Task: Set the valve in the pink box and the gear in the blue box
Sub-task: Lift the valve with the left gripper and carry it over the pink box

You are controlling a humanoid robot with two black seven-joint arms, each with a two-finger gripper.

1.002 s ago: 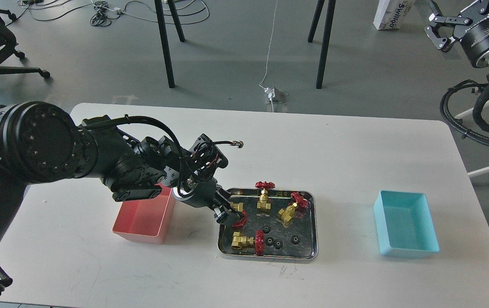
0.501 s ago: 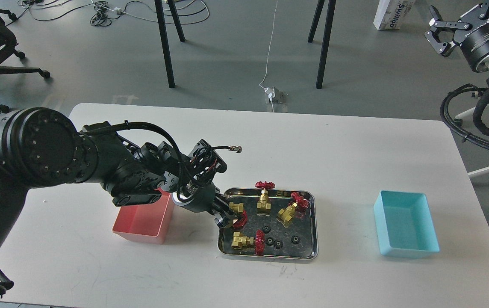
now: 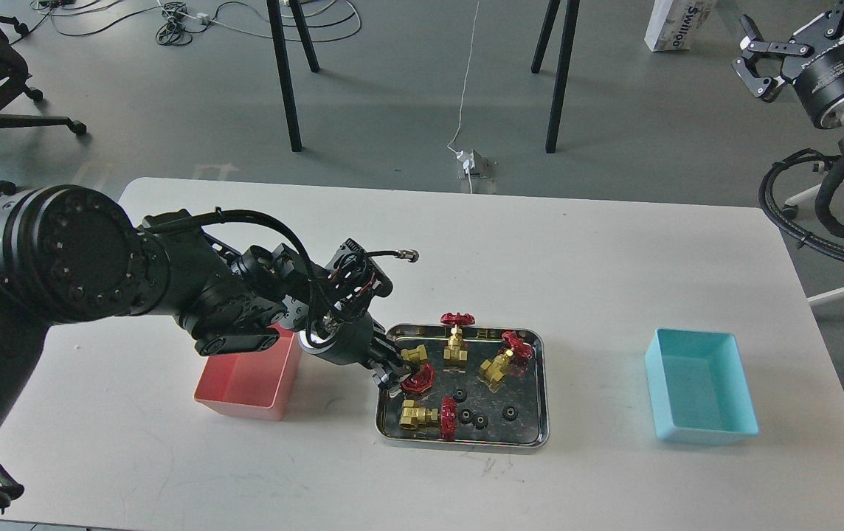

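Four brass valves with red handwheels and several small black gears [image 3: 479, 420] lie in a shiny steel tray [image 3: 466, 442] at the table's middle. My left gripper [image 3: 395, 366] reaches into the tray's left end, and its fingers are closed around one valve [image 3: 415, 367], which is tilted with its red wheel facing up. The other valves [image 3: 455, 338] [image 3: 502, 361] [image 3: 428, 417] lie free. The pink box [image 3: 245, 380] stands just left of the tray, partly under my left arm. The blue box [image 3: 699, 383] stands at the right, empty. My right gripper [image 3: 758, 55] is open and empty, high at the upper right, off the table.
Black cables loop over my left wrist above the tray's left end. The white table's far edge runs behind the tray. Table legs, a power strip and an office chair stand on the floor beyond. My right arm's cable loops hang at the right edge.
My left gripper has shifted slightly down with the valve, whose red wheel has turned more face-up. My right gripper has drifted slightly downward.
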